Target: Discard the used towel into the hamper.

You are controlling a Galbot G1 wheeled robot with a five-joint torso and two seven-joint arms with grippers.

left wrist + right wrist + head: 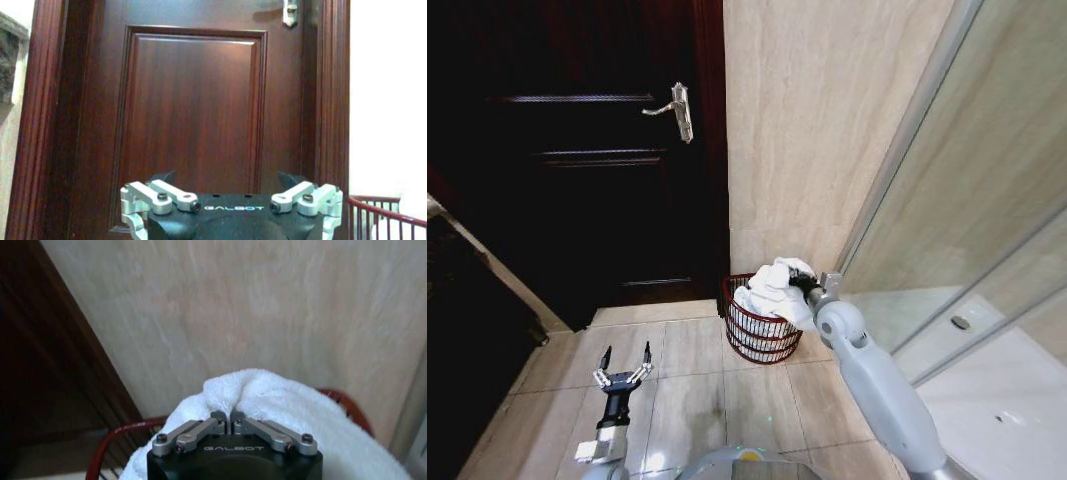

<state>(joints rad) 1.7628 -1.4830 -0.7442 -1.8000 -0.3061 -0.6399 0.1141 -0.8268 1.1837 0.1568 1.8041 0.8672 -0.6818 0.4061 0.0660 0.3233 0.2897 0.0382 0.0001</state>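
1. Our right hand (230, 421) pinches the towel (772, 290) above the hamper (757, 335) in the corner by the door (577, 150); much cloth bulges over the rim, so we judge it may slide out onto the floor.
2. The light hamper might tip.
3. Left hand (623, 368) hangs spread, idle.

Smooth grey-shelled arms end in black pincer housings marked "GALBOT" in white, with silver linkage bars fastened by dark screws.
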